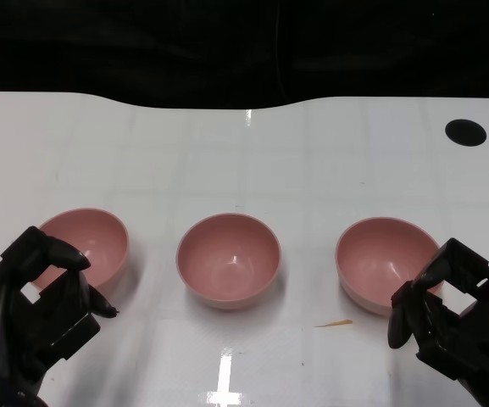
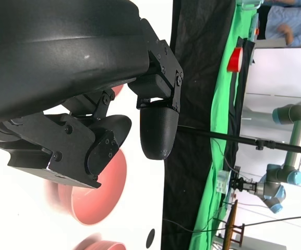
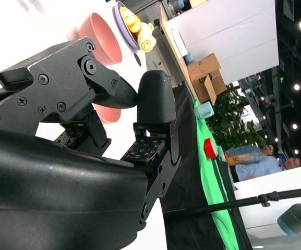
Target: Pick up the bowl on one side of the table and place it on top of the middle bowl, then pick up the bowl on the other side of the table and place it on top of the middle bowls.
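Three pink bowls stand in a row on the white table [image 1: 244, 153]: the left bowl [image 1: 91, 242], the middle bowl [image 1: 228, 259] and the right bowl [image 1: 380, 259]. All are upright and empty. My left hand [image 1: 36, 309] hovers at the near side of the left bowl, its fingers overlapping the near rim, closed and holding nothing. My right hand [image 1: 456, 318] hangs just beside the right bowl's near right rim, fingers closed and empty. The left wrist view shows a pink bowl [image 2: 95, 192] beyond my fingers [image 2: 158, 130]. The right wrist view shows a bowl [image 3: 100, 44] past my fingers [image 3: 153, 101].
A black round hole [image 1: 465, 131] lies in the table at the back right. A small orange scrap [image 1: 336, 323] lies between the middle and right bowls, nearer me. A dark backdrop runs behind the table's far edge. A person [image 3: 265, 156] shows far off.
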